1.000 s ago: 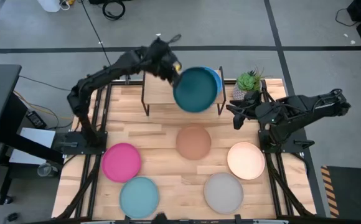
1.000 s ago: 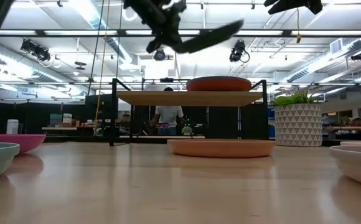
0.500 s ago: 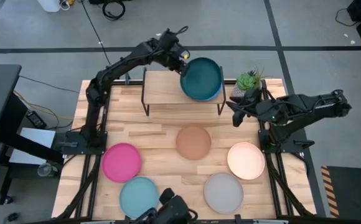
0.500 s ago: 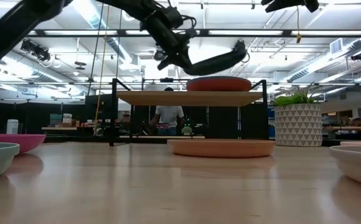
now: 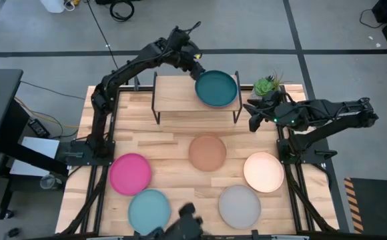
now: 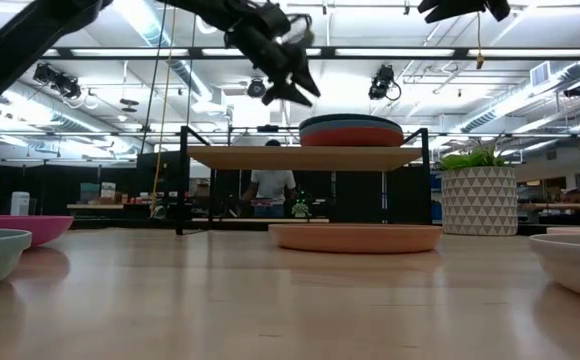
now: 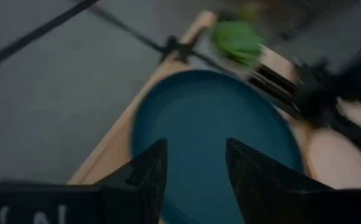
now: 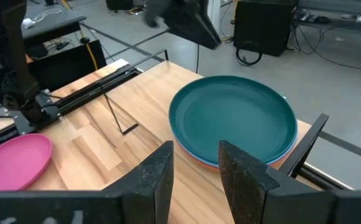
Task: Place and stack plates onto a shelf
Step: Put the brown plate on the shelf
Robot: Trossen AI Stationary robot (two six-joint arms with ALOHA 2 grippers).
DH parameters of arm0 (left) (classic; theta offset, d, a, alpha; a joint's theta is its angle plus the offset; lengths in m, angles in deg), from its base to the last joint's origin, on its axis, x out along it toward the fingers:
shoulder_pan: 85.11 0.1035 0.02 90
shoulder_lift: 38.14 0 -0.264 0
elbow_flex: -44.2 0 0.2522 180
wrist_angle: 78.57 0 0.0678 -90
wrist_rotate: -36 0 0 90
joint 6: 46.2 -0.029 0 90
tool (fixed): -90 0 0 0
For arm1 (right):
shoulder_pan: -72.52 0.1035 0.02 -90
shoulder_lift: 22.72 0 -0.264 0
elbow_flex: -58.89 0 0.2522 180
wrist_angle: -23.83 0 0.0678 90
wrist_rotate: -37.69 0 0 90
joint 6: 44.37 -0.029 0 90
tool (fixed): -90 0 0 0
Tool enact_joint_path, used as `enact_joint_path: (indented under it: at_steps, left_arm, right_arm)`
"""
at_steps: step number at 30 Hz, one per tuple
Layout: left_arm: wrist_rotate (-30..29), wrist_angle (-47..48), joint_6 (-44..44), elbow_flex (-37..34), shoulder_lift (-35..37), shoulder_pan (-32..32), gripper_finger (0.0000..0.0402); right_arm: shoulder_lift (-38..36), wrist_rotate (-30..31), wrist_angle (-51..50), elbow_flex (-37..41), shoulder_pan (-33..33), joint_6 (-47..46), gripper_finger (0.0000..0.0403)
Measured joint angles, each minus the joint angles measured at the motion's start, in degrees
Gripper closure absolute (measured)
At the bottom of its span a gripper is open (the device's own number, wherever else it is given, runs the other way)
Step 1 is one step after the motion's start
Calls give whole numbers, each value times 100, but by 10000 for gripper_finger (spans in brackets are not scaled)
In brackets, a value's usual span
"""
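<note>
The dark teal plate (image 5: 216, 89) lies level on top of a stack on the right half of the shelf (image 5: 177, 93). In the low view, a blue plate and an orange-red plate (image 6: 351, 137) show beneath it. My left gripper (image 5: 195, 67) hangs open just above and beside the plate's far-left rim, clear of it, and the wrist view shows the teal plate (image 7: 211, 130) beyond the spread fingers. My right gripper (image 5: 252, 117) hovers open by the shelf's right end, with nothing between its fingers (image 8: 196, 168).
On the table in front of the shelf lie a tan plate (image 5: 207, 152), a cream plate (image 5: 263, 171), a grey plate (image 5: 239, 206), a magenta plate (image 5: 129, 173) and a light aqua plate (image 5: 149, 210). A potted plant (image 5: 267, 88) stands right of the shelf.
My left gripper has carried the tilted teal plate toward the table's far right and down onto the stack. It has then opened and let go. The plate now lies level on the stack, and the gripper has moved sideways clear of its rim.
</note>
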Motion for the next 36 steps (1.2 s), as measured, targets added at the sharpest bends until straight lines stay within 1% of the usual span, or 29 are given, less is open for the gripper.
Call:
enact_joint_path:
  at_steps: [3,5,7,9,13,17,20,22,26,29,32,36]
  left_arm:
    - [326,604,-1238,6,342,-355,235]
    - [463,1239,-2091,13,498,-702,240]
    - [487,1885,-2739,6,558,-1071,245]
    - [491,2328,-3080,-7,578,-1418,249]
    - [746,2410,-3194,-300,597,-2100,256]
    - [711,1965,-3213,-967,594,-2664,259]
    - [316,1533,-3282,-1610,585,-3012,259]
    - [183,1167,-3360,-2045,585,-3238,259]
    - [-229,75,-3371,-2945,585,-3621,259]
    - [-499,-739,-3328,-3550,585,-3824,259]
    - [-585,-1281,-3256,-3980,585,-3940,259]
    - [-605,-1690,-3144,-4385,585,-4027,259]
  right_arm:
    - [-69,-3,-4,0,-18,39,271]
    - [-119,1,-1,0,-20,87,271]
    - [-159,8,-2,0,-20,150,271]
    - [-183,8,-2,0,-20,184,271]
    - [-190,51,-3,0,-20,186,271]
    - [-187,-3,-6,0,-20,173,271]
    - [-187,-43,-6,0,-20,139,271]
    - [-187,-83,-3,0,-20,134,271]
    - [-185,-194,-6,0,-20,133,271]
    - [-183,-196,-5,0,-20,136,271]
    - [-183,-288,-3,0,-20,138,271]
    - [-181,-347,-3,0,-20,35,271]
